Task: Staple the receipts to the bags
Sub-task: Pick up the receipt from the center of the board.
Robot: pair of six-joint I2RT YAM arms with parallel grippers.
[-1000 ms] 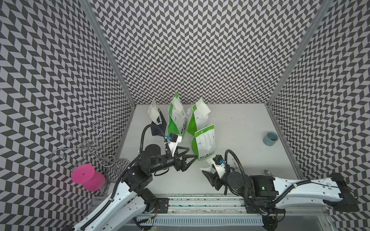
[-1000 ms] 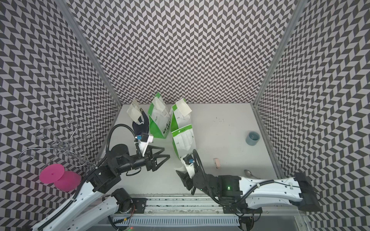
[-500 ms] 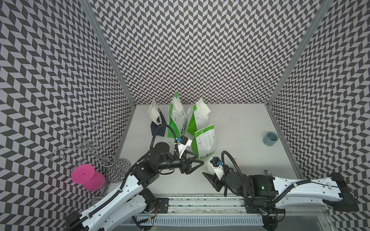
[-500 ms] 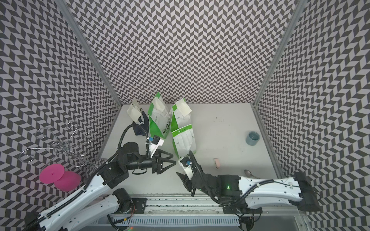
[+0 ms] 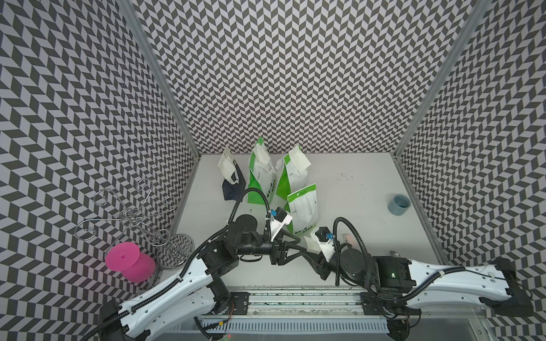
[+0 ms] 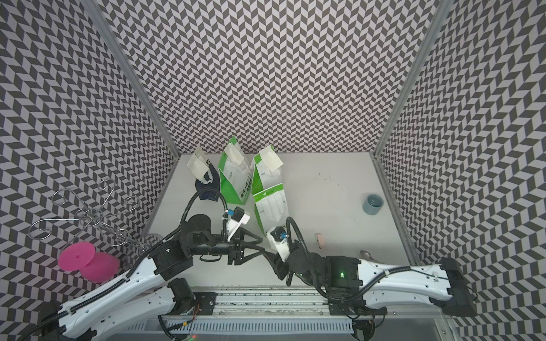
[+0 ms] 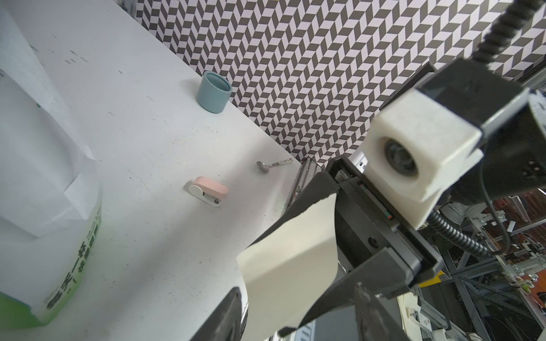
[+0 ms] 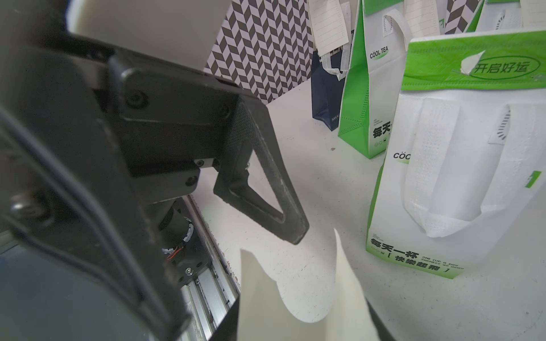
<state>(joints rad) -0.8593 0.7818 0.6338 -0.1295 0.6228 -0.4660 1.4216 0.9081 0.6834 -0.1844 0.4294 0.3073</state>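
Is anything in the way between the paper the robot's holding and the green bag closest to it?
Nothing I can see. The receipt curls up between the right fingers, and only bare table lies between it and the front green bag. The left fingers are open, off to the paper's side, not toward the bag.

Your top views hung high at the front, looking steeply down and toward the back wall. The table lay at mid-frame. Both top views shared nearly everything, offset slightly sideways.

Your left wrist view sat low and close, facing across to the cup and the stapler. Your right wrist view faced the opposite way, very near the bags.

Both wrist views shared the curled receipt.
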